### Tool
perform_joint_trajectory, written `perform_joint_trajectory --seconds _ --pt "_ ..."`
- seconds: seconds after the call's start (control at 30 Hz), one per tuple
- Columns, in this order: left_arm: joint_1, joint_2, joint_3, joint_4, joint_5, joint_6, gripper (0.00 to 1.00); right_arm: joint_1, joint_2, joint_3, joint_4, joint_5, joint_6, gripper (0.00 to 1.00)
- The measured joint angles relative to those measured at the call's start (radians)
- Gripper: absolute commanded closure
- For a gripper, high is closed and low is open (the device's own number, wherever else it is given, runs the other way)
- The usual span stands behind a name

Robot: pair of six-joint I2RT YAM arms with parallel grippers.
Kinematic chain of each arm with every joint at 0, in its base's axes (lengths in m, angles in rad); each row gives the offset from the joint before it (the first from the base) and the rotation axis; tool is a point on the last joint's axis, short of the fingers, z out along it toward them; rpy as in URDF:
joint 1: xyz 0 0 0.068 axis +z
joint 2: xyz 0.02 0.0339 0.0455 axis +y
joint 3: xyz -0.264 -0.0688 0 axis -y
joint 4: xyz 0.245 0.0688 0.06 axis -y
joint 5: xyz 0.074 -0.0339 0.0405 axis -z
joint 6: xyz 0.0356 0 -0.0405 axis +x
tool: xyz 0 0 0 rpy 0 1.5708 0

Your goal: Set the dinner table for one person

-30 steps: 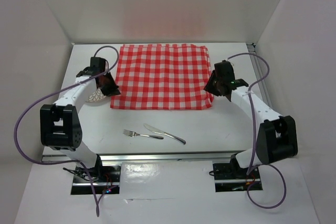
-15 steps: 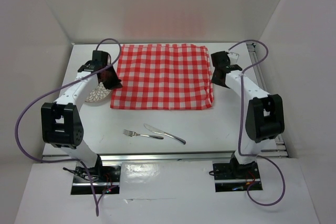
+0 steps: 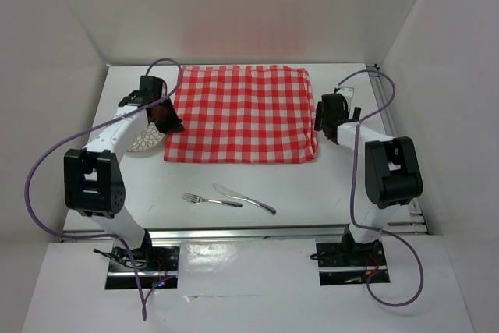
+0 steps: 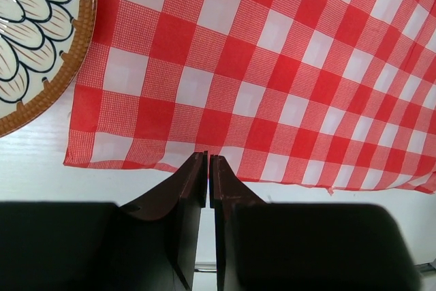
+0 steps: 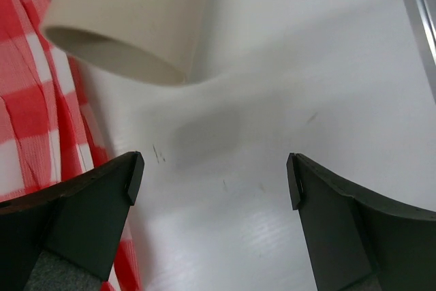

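Observation:
The dinner table [image 3: 312,185] is white, and a red-and-white checked cloth [image 3: 242,113] lies spread at its far middle. A patterned plate [image 3: 144,143] with a brown rim sits at the cloth's left near corner. A fork [image 3: 201,199] and a knife [image 3: 243,199] lie side by side near the front. My left gripper [image 3: 168,120] hovers over that corner; in the left wrist view its jaws [image 4: 208,161] are shut over the cloth's [image 4: 272,66] edge, nothing seen between them. My right gripper [image 3: 320,121] stands open [image 5: 214,175] over bare table by the cloth's right edge, short of a beige cup [image 5: 136,18].
A metal rail [image 3: 390,115] runs along the table's right side and another along the front edge [image 3: 249,233]. White walls enclose the left, back and right. The plate [image 4: 34,32] fills the upper left of the left wrist view. Purple cables loop above both arms.
The right gripper has opened wide, and its arm has folded in close beside the cloth's right edge. The left gripper shifted slightly toward the far side. The cloth, plate and cutlery have not moved.

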Motion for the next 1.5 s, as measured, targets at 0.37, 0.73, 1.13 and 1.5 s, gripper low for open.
perform_joint_trajectory --seconds 0.37,0.73,1.13,1.5 --pt "-0.01 0.066 0.0 0.018 0.012 0.0 0.75 -0.04 0.011 -0.064 0.317 -0.07 -0.072 0.23" --pt "-0.019 0.089 0.0 0.028 0.02 -0.001 0.75 -0.08 0.115 -0.038 0.386 -0.1 -0.093 0.35" --pt "-0.019 0.108 0.0 0.04 0.019 -0.001 0.75 -0.086 0.174 0.016 0.433 -0.068 -0.105 1.0" --pt "-0.029 0.109 0.003 0.032 0.011 0.019 0.75 -0.148 0.232 0.527 -0.151 -0.151 0.023 1.0"
